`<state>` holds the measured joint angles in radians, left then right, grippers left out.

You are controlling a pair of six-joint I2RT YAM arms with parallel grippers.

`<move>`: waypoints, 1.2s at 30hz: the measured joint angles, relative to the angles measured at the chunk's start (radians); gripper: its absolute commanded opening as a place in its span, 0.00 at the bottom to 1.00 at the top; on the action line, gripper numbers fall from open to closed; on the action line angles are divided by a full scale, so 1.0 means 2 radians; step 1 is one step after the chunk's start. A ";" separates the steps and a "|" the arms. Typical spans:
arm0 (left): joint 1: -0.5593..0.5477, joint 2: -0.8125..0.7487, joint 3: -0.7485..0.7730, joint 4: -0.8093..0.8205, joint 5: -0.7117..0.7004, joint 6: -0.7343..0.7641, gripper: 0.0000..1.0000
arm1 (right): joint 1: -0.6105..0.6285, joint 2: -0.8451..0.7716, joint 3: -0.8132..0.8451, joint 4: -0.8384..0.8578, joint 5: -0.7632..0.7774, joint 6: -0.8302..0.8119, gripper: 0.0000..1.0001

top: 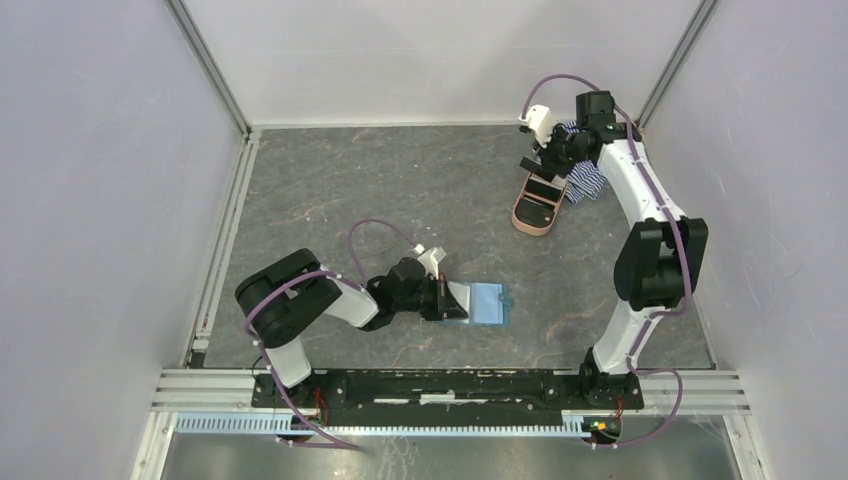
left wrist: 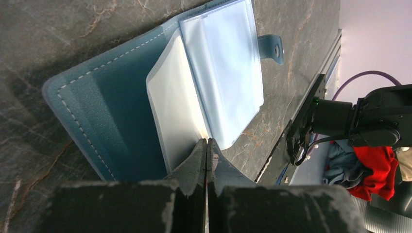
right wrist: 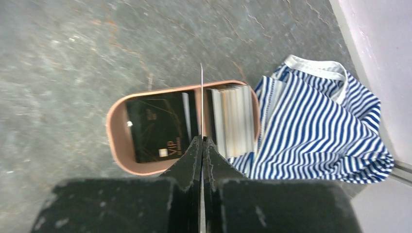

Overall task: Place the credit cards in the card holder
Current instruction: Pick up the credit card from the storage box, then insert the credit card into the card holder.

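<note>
The card holder [top: 485,302] is lying open on the worktop [top: 400,190] near the middle, its long axis running left to right. At its white inner sleeve is the left gripper [left wrist: 207,143], jaws pressed together. A card [right wrist: 201,97] is being pinched edge-on in the right gripper [right wrist: 202,141], jaws closed on it, above the pink case [right wrist: 116,141] at the far right, beside the striped cloth [right wrist: 316,136]. From that card the holder is lying well apart, nearer and to the left, so the card is judged to need carrying that way.
</note>
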<state>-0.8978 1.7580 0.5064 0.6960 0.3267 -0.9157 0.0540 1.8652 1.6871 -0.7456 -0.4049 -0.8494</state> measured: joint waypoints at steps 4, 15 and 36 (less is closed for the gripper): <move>0.002 0.000 0.006 -0.010 0.006 0.007 0.02 | -0.001 -0.043 -0.023 -0.013 -0.055 0.035 0.00; 0.003 0.000 0.008 -0.015 0.017 0.013 0.02 | -0.002 -0.271 -0.322 0.097 -0.233 0.249 0.00; 0.003 -0.023 -0.027 0.004 0.048 -0.004 0.19 | 0.028 -0.393 -0.669 0.498 -0.322 0.645 0.00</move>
<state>-0.8921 1.7119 0.4519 0.7036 0.4232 -0.9234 0.1097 1.0786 0.3485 0.2501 -1.0496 0.4416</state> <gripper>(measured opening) 0.126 0.006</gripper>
